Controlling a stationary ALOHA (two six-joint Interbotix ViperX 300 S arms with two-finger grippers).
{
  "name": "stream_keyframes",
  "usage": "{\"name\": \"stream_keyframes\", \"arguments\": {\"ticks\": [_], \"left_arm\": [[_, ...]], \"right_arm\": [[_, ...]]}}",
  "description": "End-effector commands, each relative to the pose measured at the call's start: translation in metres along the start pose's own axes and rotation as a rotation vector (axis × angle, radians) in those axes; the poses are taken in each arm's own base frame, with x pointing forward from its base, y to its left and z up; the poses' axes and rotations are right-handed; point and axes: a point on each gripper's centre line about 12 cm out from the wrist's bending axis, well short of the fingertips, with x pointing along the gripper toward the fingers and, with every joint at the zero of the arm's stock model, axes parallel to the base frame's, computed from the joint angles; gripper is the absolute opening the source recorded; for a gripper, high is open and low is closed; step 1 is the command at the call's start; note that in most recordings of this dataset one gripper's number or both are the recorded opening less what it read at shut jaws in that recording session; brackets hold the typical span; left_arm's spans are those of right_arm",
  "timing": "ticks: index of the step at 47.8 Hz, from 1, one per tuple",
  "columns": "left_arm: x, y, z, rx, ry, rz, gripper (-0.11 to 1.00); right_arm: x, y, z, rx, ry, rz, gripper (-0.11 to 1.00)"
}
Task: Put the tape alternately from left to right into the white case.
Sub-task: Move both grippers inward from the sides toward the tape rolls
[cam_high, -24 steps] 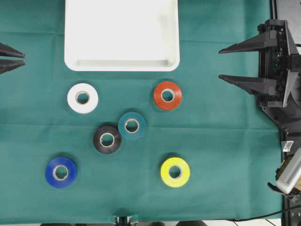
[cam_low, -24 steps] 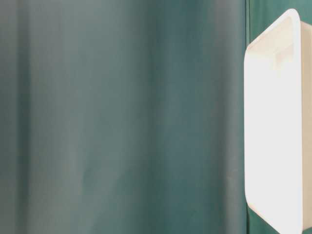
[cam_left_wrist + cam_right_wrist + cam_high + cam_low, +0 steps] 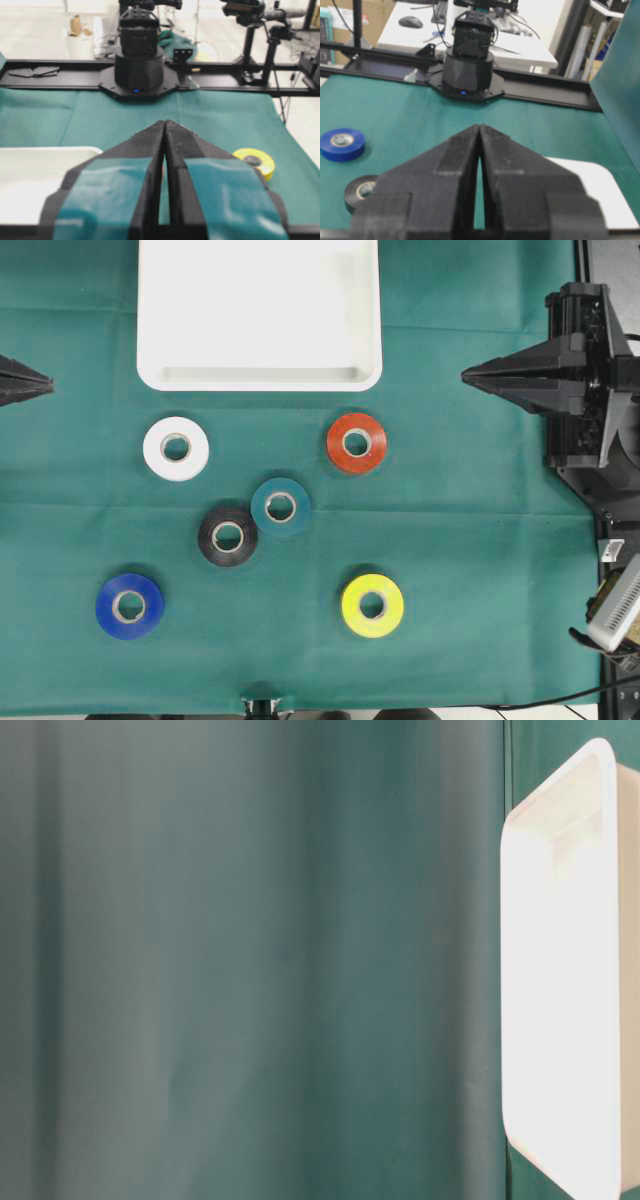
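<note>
Six tape rolls lie flat mid-frame below the empty white case at top, blue roll leftmost; likely light, stiff, glossy-slick, best pinched across rim-and-core; left gripper and right gripper both closed, empty.

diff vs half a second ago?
Both grippers closed on nothing: the right gripper went from spread jaws to shut, the left gripper likewise. All six tape rolls and the white case are unmoved; the case holds no tape yet.
</note>
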Motion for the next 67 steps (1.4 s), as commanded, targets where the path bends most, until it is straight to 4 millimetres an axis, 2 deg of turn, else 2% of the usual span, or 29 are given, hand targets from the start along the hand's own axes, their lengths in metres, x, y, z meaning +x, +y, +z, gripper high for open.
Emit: {"name": "stream_keyframes", "arguments": {"ticks": [1, 11, 13, 17, 21, 27, 30, 34, 36, 49, 67], "left_arm": [[0.002, -0.001, 0.003, -0.003, -0.009, -0.004, 0.02], [0.005, -0.001, 0.001, -0.005, 0.002, -0.003, 0.03], [0.006, -0.001, -0.001, -0.005, 0.011, -0.003, 0.07], [0.007, -0.001, -0.005, -0.006, 0.028, -0.002, 0.25], [0.009, 0.000, -0.008, -0.004, 0.040, 0.000, 0.49], [0.012, -0.001, -0.009, -0.001, 0.052, -0.002, 0.84], [0.013, 0.000, -0.009, -0.001, 0.052, 0.000, 0.93], [0.013, -0.001, -0.008, -0.001, 0.052, -0.002, 0.93], [0.013, -0.001, -0.008, -0.003, 0.052, -0.001, 0.93], [0.015, -0.001, -0.009, -0.003, 0.060, -0.001, 0.93], [0.044, 0.006, -0.027, -0.001, 0.171, 0.029, 0.93]], "right_arm": [[0.004, 0.000, -0.001, 0.002, 0.015, 0.000, -0.09], [0.008, -0.001, -0.005, 0.003, 0.044, -0.005, -0.09], [0.008, -0.001, -0.006, 0.004, 0.046, -0.007, -0.08], [0.009, -0.002, -0.007, 0.003, 0.051, -0.009, -0.03], [0.009, -0.002, -0.007, 0.004, 0.051, -0.010, 0.09], [0.009, -0.002, -0.006, 0.004, 0.049, -0.011, 0.40], [0.009, -0.002, -0.006, 0.004, 0.049, -0.010, 0.59], [0.009, -0.002, -0.005, 0.004, 0.046, -0.011, 0.81], [0.010, -0.002, -0.004, 0.004, 0.044, -0.010, 0.84], [0.018, -0.002, -0.008, 0.006, 0.075, -0.011, 0.84], [0.054, -0.004, -0.020, 0.005, 0.215, -0.016, 0.84]]}}
